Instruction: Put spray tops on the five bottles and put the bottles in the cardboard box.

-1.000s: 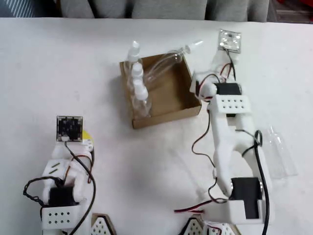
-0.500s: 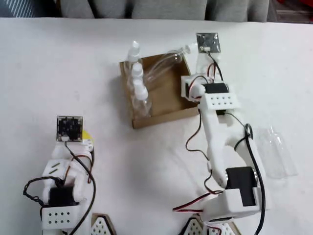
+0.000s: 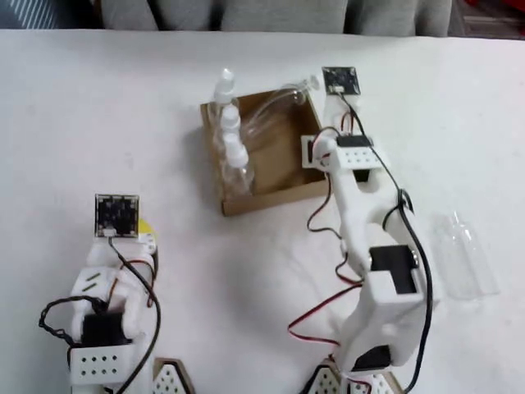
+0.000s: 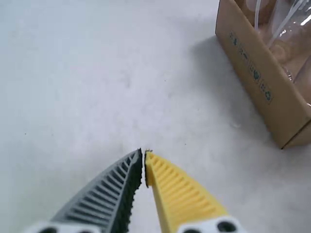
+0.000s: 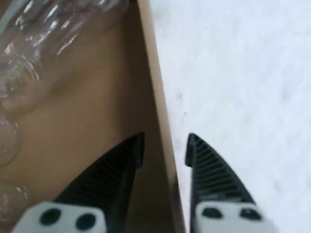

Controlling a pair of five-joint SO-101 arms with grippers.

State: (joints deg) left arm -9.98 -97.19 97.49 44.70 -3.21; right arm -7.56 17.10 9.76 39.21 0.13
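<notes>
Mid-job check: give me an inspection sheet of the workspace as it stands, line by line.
Surface: white table.
Job's things: cardboard box open, about four clear bottles inside, spray tops lined along one wall. One more bottle lies on the table beside the right arm, away from the box; whether it has a top cannot be told.
Clutter: nothing seen.
Grippers: left gripper shut, over the table short of the box; right gripper open, jaws astride a box wall.
Cables: red and black wires loop loosely along both arms.
Surroundings: grey upholstery beyond the table's far edge.
</notes>
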